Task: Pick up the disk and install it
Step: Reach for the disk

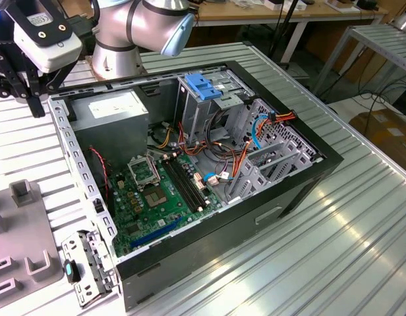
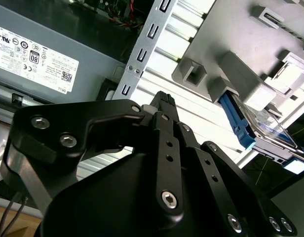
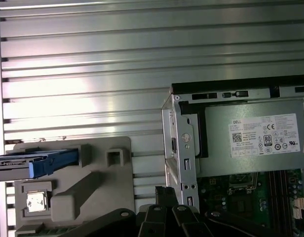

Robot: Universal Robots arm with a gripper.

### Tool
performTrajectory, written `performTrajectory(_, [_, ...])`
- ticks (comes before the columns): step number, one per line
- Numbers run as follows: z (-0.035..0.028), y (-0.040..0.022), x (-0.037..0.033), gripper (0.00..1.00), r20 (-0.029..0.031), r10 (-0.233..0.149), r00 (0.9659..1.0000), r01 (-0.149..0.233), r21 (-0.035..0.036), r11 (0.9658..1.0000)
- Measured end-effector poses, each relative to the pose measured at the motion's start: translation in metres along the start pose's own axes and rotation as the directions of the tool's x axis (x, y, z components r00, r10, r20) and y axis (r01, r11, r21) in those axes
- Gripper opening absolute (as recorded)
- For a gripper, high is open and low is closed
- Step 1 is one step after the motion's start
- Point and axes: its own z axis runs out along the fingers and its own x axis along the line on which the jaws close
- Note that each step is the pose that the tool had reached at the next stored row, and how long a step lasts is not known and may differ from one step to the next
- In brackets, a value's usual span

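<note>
Disk (image 3: pixel 51 163): resting in grey holder (image 3: pixel 105 197), untouched.
Tool (image 2: pixel 159 102): pressed together, empty, over worktop (image 3: pixel 93 49) between holder and computer case (image 3: pixel 182 131).

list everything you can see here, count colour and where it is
disk: one, dark grey with blue rails, in the fixture
fixture: one, grey, on the table beside the computer case
computer case: one, black and silver, open, on the table
power supply: one, grey, in a corner of the case
motherboard: one, green, on the case floor
latch plate: one, pale blue, on top of the drive cage
table: one, ribbed silver, under everything
robot arm: one, silver and pale blue, at the exterior view's top
gripper: one, black, over the table by the case's power-supply corner
</note>
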Motion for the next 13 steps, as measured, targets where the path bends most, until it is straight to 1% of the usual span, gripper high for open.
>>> performTrajectory(8, [0.0, -0.0002, 0.0028, 0.11, 0.0, 0.0, 1.0, 0.0, 0.0, 1.0])
performTrajectory(13, [-0.0001, -0.0008, 0.009, 0.11, 0.0, 0.0, 1.0, 0.0, 0.0, 1.0])
